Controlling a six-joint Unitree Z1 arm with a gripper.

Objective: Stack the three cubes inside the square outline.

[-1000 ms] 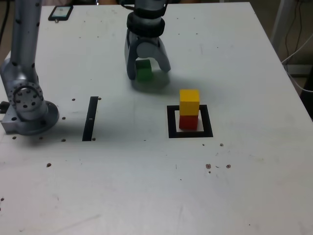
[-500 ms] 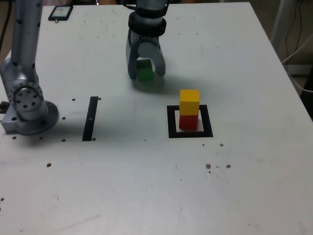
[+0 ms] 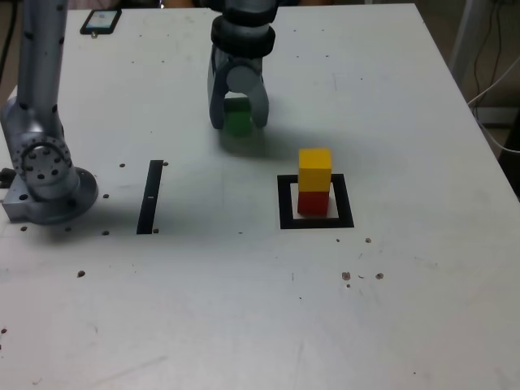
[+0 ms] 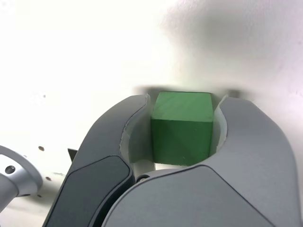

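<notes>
Gripper (image 3: 238, 122) jaws, spread wide around the green cube (image 3: 238, 121) a second ago, have now drawn in against its two sides, so the block sits clamped between the fingertips on the table (image 3: 422, 309). That likely leaves only the lift and carry: the yellow cube (image 3: 314, 169) on the red cube (image 3: 313, 202) stands inside the square outline (image 3: 285, 203), off to the gripper's side toward the exterior view's right and nearer the camera.

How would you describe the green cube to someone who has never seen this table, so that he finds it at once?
Start at the black square outline on the white table, where a yellow cube sits on a red cube. Look farther back and toward the exterior view's left, to the grey gripper. The green cube sits between its fingers; it is the only green block and the only one outside the outline.
</notes>
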